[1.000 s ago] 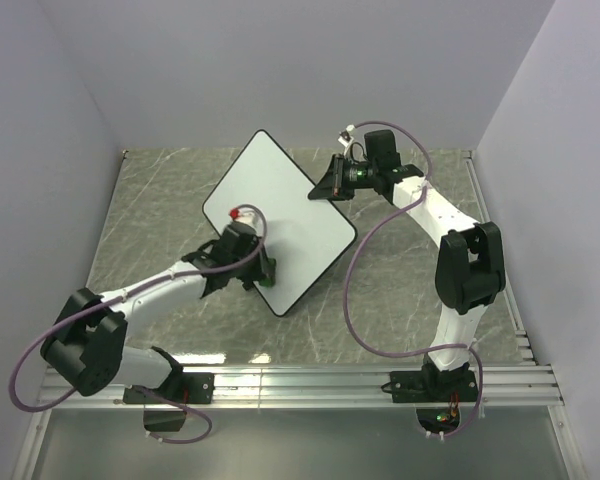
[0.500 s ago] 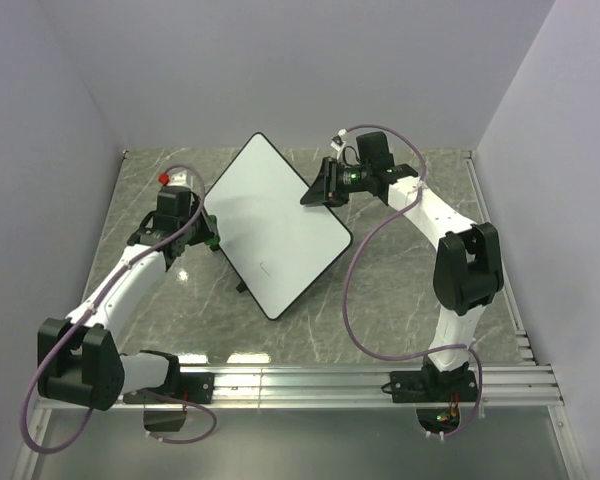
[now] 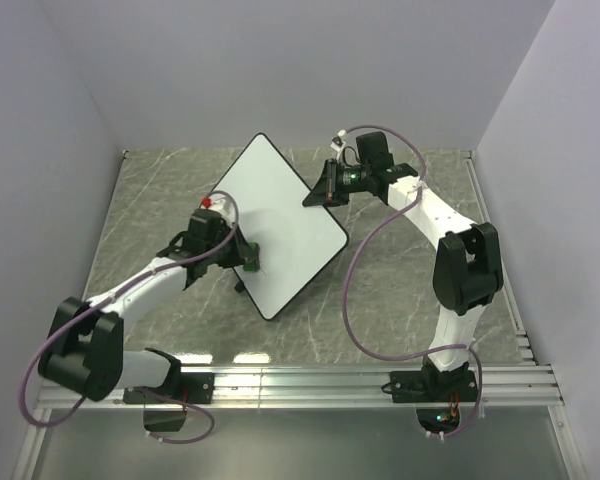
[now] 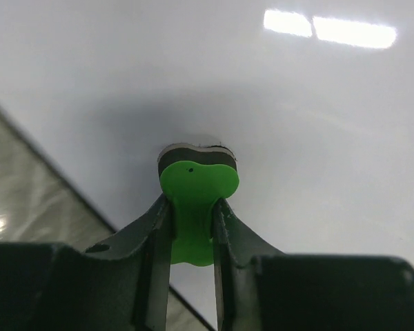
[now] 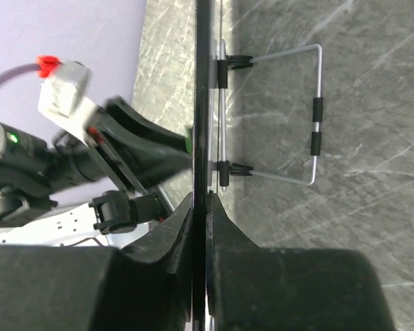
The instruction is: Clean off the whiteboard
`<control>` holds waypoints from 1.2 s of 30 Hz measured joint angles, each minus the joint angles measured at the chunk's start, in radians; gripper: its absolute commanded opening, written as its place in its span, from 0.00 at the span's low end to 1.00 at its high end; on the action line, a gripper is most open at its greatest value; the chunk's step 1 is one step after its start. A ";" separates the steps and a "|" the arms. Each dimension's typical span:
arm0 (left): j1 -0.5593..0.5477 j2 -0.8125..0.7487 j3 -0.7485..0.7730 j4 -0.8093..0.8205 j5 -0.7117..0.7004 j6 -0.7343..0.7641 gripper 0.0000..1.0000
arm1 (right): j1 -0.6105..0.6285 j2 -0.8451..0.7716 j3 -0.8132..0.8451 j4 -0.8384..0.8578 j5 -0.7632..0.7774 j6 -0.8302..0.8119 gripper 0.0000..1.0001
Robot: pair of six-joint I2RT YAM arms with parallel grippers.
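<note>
Swinging in from beside the board's left edge, where it hung half a second ago, the left gripper (image 3: 246,256) is back over the lower left part of the whiteboard (image 3: 285,205), its jaws pinching the green eraser (image 4: 195,185) by its narrow waist with the dark felt face set against the white surface. The whiteboard stands tilted on the table (image 3: 400,300), propped from behind by a wire stand (image 5: 316,117), and the right gripper (image 3: 318,192) has its jaws pressed together on the board's thin upper right edge. The main risk, as I judge it, is pressure: a hard wipe could push the board back against its stand or slide its feet, and the narrow edge could slip out of the right jaws. The eraser could also twist in its grip if the felt drags. Whether any ink remains is hard to tell, since the eraser covers the spot beneath it and 2 bright light reflections wash out part of the left wrist view. The board's stand is mostly hidden from above, and the right wrist view shows the board only edge-on.
</note>
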 measured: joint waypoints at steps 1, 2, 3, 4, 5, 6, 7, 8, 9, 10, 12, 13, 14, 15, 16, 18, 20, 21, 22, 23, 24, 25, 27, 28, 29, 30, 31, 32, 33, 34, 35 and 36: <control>-0.031 0.027 0.001 0.031 0.009 -0.011 0.00 | 0.000 0.001 0.000 -0.005 0.000 -0.002 0.05; -0.061 0.058 0.003 0.059 0.014 -0.021 0.00 | 0.000 0.002 0.000 -0.007 0.001 -0.006 0.04; -0.087 0.087 0.010 0.080 0.010 -0.028 0.00 | -0.003 0.003 0.002 -0.008 0.008 -0.024 0.03; -0.101 0.103 0.023 0.082 0.011 -0.034 0.00 | -0.010 0.005 0.005 -0.008 0.011 -0.033 0.02; -0.110 0.118 0.032 0.096 0.006 -0.039 0.00 | -0.017 0.008 0.009 -0.009 0.010 -0.038 0.01; -0.122 0.132 0.042 0.103 0.000 -0.044 0.00 | -0.024 0.010 0.012 -0.008 0.011 -0.043 0.00; -0.134 0.143 0.046 0.117 -0.010 -0.051 0.00 | -0.031 0.011 0.014 -0.008 0.010 -0.048 0.00; -0.143 0.149 0.047 0.129 -0.019 -0.056 0.00 | -0.036 0.011 0.015 -0.007 0.010 -0.051 0.00; -0.155 0.152 0.047 0.141 -0.032 -0.061 0.00 | -0.040 0.011 0.015 -0.006 0.010 -0.054 0.00; -0.166 0.153 0.047 0.151 -0.042 -0.068 0.00 | -0.043 0.011 0.015 -0.004 0.009 -0.056 0.00; -0.191 0.147 0.047 0.163 -0.046 -0.077 0.00 | -0.045 0.012 0.015 -0.001 0.008 -0.056 0.00; -0.208 0.142 0.047 0.172 -0.046 -0.081 0.00 | -0.045 0.013 0.015 0.001 0.007 -0.056 0.00; -0.227 0.136 0.047 0.184 -0.037 -0.085 0.00 | -0.045 0.013 0.015 0.002 0.007 -0.056 0.00; -0.249 0.131 0.047 0.200 -0.021 -0.093 0.00 | -0.045 0.013 0.015 0.004 0.006 -0.056 0.00; -0.269 0.128 0.048 0.214 -0.004 -0.101 0.00 | -0.045 0.013 0.015 0.005 0.005 -0.056 0.00; -0.303 0.127 0.052 0.230 0.029 -0.111 0.00 | -0.045 0.014 0.015 0.008 0.004 -0.056 0.00; -0.332 0.127 0.054 0.242 0.061 -0.125 0.00 | -0.045 0.016 0.015 0.012 0.001 -0.055 0.00; -0.340 0.127 0.054 0.242 0.068 -0.128 0.00 | -0.045 0.017 0.015 0.013 0.000 -0.055 0.00; -0.347 0.127 0.054 0.240 0.070 -0.131 0.00 | -0.045 0.018 0.015 0.014 -0.001 -0.055 0.00; -0.349 0.127 0.053 0.237 0.069 -0.133 0.00 | -0.045 0.019 0.015 0.016 -0.002 -0.055 0.00; -0.347 0.127 0.053 0.233 0.066 -0.134 0.00 | -0.045 0.020 0.016 0.017 -0.003 -0.055 0.00; -0.341 0.127 0.052 0.228 0.063 -0.134 0.00 | -0.045 0.022 0.017 0.019 -0.004 -0.055 0.00; -0.315 0.127 0.046 0.222 0.064 -0.135 0.00 | -0.045 0.024 0.019 0.020 -0.006 -0.055 0.00; -0.289 0.126 0.039 0.216 0.062 -0.135 0.00 | -0.045 0.025 0.021 0.019 -0.006 -0.056 0.00; -0.264 0.126 0.035 0.209 0.059 -0.135 0.00 | -0.045 0.026 0.021 0.019 -0.006 -0.055 0.00; -0.230 0.127 0.031 0.200 0.051 -0.134 0.00 | -0.045 0.026 0.021 0.019 -0.005 -0.055 0.00; -0.197 0.131 0.029 0.186 0.038 -0.131 0.00 | -0.045 0.026 0.021 0.018 -0.006 -0.053 0.00; -0.167 0.140 0.029 0.175 0.023 -0.127 0.00 | -0.044 0.026 0.021 0.018 -0.005 -0.053 0.00; -0.143 0.148 0.030 0.167 0.010 -0.123 0.00 | -0.044 0.026 0.021 0.018 -0.004 -0.053 0.00; -0.118 0.158 0.031 0.158 -0.003 -0.119 0.00 | -0.045 0.026 0.021 0.017 -0.003 -0.051 0.00; -0.106 0.171 0.034 0.153 -0.009 -0.114 0.00 | -0.045 0.026 0.021 0.017 -0.002 -0.051 0.00; -0.101 0.182 0.041 0.147 -0.008 -0.108 0.00 | -0.045 0.026 0.022 0.017 0.000 -0.050 0.00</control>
